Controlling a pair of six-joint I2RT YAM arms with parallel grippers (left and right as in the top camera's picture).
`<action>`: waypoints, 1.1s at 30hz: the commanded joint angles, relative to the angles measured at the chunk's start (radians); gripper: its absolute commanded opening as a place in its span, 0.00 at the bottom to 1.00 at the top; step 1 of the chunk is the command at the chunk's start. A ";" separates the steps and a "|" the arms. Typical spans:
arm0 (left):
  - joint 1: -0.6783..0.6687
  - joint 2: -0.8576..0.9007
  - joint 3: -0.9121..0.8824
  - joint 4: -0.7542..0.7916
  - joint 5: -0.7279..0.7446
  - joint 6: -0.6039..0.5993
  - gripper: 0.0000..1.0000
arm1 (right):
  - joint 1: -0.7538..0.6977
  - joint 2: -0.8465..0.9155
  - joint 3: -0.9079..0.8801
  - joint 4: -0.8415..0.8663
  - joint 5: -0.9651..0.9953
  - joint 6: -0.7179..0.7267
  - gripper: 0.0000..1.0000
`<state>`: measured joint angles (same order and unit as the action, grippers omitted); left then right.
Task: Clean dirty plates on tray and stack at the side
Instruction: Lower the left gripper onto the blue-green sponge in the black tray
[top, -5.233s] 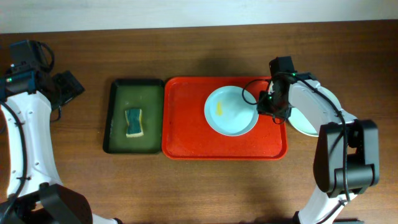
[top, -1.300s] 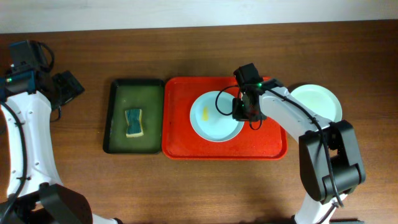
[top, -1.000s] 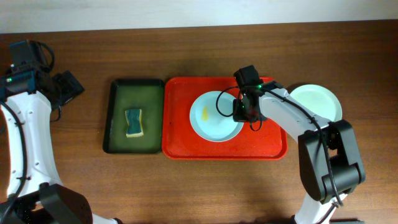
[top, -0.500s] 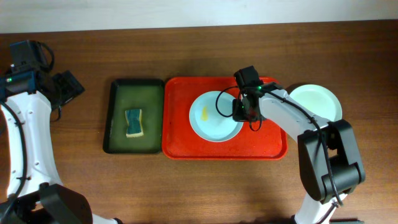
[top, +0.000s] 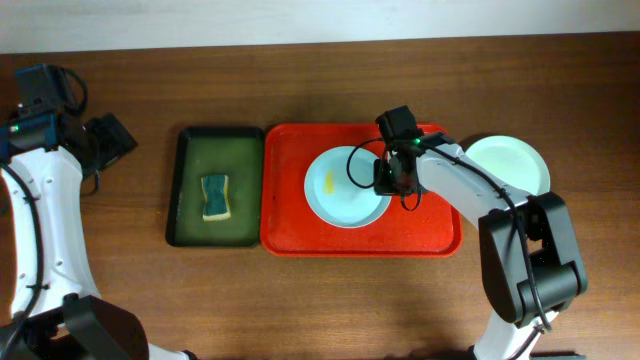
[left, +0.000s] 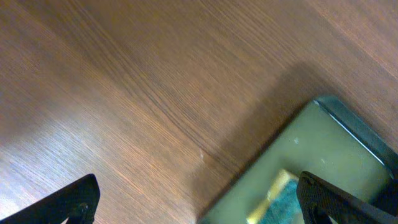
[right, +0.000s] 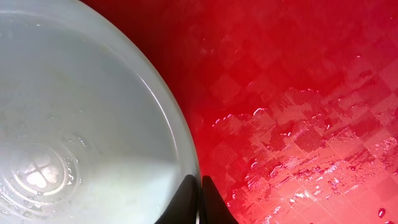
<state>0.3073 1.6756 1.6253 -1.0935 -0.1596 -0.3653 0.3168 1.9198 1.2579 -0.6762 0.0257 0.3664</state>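
Note:
A pale blue-green plate (top: 340, 190) with a small yellow smear lies in the red tray (top: 290, 215). My right gripper (top: 391, 179) is shut on this plate's right rim; the right wrist view shows the two fingertips (right: 200, 190) pinching the rim of the plate (right: 81, 124) over the wet red tray (right: 298, 93). Another pale plate (top: 510, 163) sits on the table right of the tray. A third plate is not visible. My left gripper (top: 112, 140) is open and empty at the far left, its fingers (left: 199, 199) spread above the table.
A dark green tray (top: 190, 170) stands left of the red tray and holds a blue and yellow sponge (top: 216, 197), also seen in the left wrist view (left: 283, 196). Bare wooden table lies around both trays.
Since five seconds ago my right gripper has slid the pale blue-green plate leftward along the red tray. Over the last second my right gripper has closed. The left arm is unchanged.

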 joint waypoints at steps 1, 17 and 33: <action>0.003 -0.008 0.006 -0.132 0.093 -0.020 0.99 | -0.005 0.018 -0.011 0.003 0.008 0.007 0.05; -0.268 -0.008 -0.103 -0.176 0.294 0.206 0.37 | -0.004 0.018 -0.011 0.003 0.009 0.007 0.04; -0.269 -0.008 -0.150 -0.149 0.294 0.206 0.73 | -0.003 0.018 -0.011 0.004 0.008 0.007 0.04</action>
<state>0.0402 1.6756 1.5196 -1.2640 0.1242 -0.1646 0.3168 1.9202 1.2579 -0.6746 0.0257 0.3660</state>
